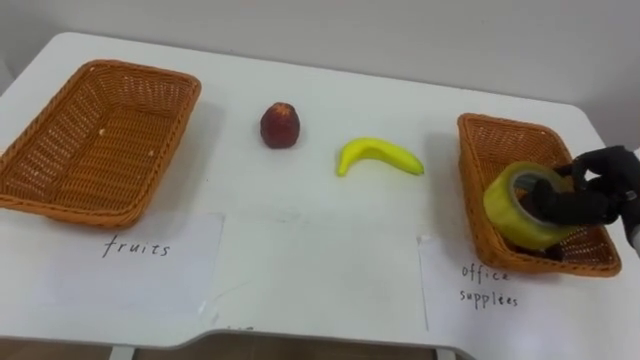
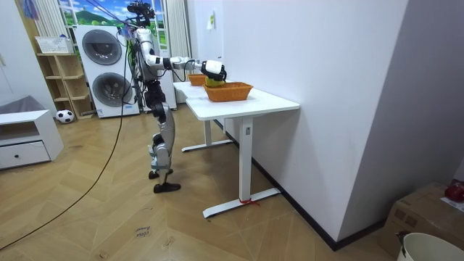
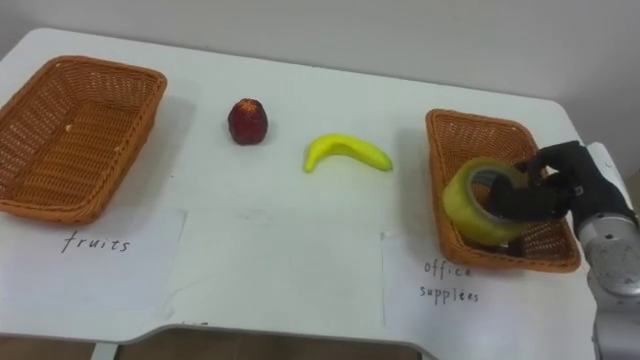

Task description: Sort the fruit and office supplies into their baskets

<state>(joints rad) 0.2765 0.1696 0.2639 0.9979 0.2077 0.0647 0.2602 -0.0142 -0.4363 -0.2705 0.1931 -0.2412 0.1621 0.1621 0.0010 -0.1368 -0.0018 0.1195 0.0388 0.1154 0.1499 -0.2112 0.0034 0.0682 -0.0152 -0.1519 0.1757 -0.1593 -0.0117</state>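
A yellow roll of tape (image 1: 522, 205) (image 3: 482, 200) hangs tilted over the front part of the right wicker basket (image 1: 492, 135) (image 3: 460, 128), labelled for office supplies. My right hand (image 1: 592, 190) (image 3: 550, 185) is shut on the roll, fingers through its hole. A dark red apple (image 1: 280, 125) (image 3: 247, 120) and a yellow banana (image 1: 378, 155) (image 3: 346, 152) lie on the white table between the baskets. The left wicker basket (image 1: 60, 180) (image 3: 40, 160), labelled fruits, holds nothing. In the room view I stand at the table's long front side with the right hand (image 2: 214, 70) out over the near basket (image 2: 229, 91).
Paper sheets with handwritten labels (image 1: 140, 248) (image 1: 485, 283) lie along the table's front edge, with bare table between them. A wall runs behind the table. The room view has washing machines (image 2: 101, 54) and a shelf behind me.
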